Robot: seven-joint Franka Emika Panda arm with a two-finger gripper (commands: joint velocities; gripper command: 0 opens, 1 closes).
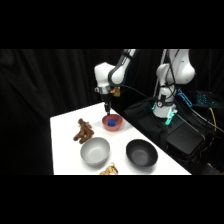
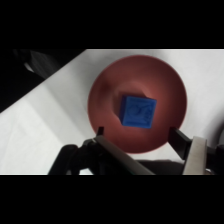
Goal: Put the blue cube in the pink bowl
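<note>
The blue cube (image 2: pixel 138 111) lies inside the pink bowl (image 2: pixel 105 90), a little off its centre. From the side, the cube (image 1: pixel 112 120) shows as a blue spot in that bowl (image 1: pixel 112 125) near the table's far edge. My gripper (image 1: pixel 106 111) hangs roughly above the bowl's middle. In the wrist view my gripper (image 2: pixel 138 134) is open, one fingertip (image 2: pixel 100 131) at the left and the other at the right, both well apart and clear of the cube.
A grey bowl (image 1: pixel 95 150) and a black bowl (image 1: pixel 141 152) stand nearer the front of the white table (image 1: pixel 65 125). A brown toy (image 1: pixel 83 131) lies left of the pink bowl. A tan object (image 1: pixel 109 170) shows at the front edge.
</note>
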